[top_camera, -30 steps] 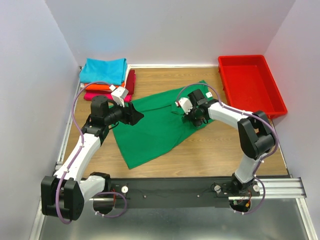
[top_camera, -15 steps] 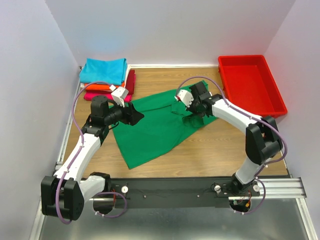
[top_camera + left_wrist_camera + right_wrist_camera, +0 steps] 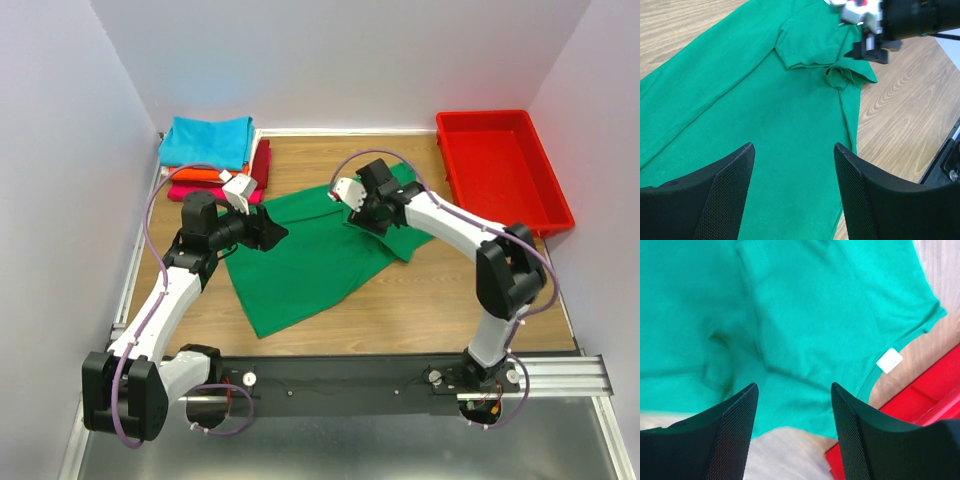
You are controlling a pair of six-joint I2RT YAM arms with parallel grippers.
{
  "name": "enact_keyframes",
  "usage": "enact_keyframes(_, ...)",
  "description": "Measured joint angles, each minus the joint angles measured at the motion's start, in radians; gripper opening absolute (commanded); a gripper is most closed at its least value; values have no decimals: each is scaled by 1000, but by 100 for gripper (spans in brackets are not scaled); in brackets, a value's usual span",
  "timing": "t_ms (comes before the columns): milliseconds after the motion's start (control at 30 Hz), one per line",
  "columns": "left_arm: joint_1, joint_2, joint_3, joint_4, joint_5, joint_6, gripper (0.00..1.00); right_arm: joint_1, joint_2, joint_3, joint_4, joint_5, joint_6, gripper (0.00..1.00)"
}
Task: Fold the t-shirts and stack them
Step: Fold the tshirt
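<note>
A large green t-shirt (image 3: 305, 260) lies spread across the middle of the table, its right sleeve (image 3: 840, 77) folded inward. My left gripper (image 3: 272, 231) hovers open over the shirt's left part, with only green cloth (image 3: 765, 115) below its jaws (image 3: 794, 150). My right gripper (image 3: 362, 218) stands open above the shirt's upper right part, with nothing between its fingers (image 3: 794, 387). The shirt's white neck label (image 3: 889, 360) shows in the right wrist view. Folded t-shirts are stacked at the back left, turquoise (image 3: 207, 140) on top, then orange, dark red and magenta (image 3: 190, 193).
A red plastic tray (image 3: 500, 170) stands at the back right, and its corner (image 3: 925, 410) shows in the right wrist view. Bare wood (image 3: 440, 300) lies in front of and to the right of the green shirt. White walls close in three sides.
My right gripper has opened and let go of the green shirt's right sleeve, then moved left and back over the shirt. The sleeve now lies folded inward. The left arm has not moved.
</note>
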Motion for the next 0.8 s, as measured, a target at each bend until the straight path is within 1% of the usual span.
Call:
enact_keyframes(67, 0, 0, -1, 0, 0, 0, 72, -7, -57, -42, -13, -29, -11, 66)
enact_keyframes(133, 0, 0, -1, 0, 0, 0, 72, -18, -161, -120, -34, -61, -33, 67)
enact_keyframes(233, 0, 0, -2, 0, 0, 0, 72, -35, -306, -235, -78, -101, -96, 73)
enact_keyframes(300, 0, 0, -2, 0, 2, 0, 72, -58, -400, -340, -98, -144, -174, 77)
enact_keyframes(400, 0, 0, -3, 0, 6, 0, 72, -108, -488, -470, -131, -209, -304, 79)
enact_keyframes(467, 0, 0, -3, 1, 7, 0, 72, -145, -508, -520, -150, -248, -386, 79)
enact_keyframes(600, 0, 0, -3, 1, 8, 0, 72, -229, -500, -544, -139, -334, -510, 79)
enact_keyframes(700, 0, 0, -3, 1, 8, -1, 72, -264, -483, -544, -98, -386, -621, 79)
enact_keyframes(800, 0, 0, -3, 1, 8, -2, 72, -267, -429, -544, -60, -433, -679, 77)
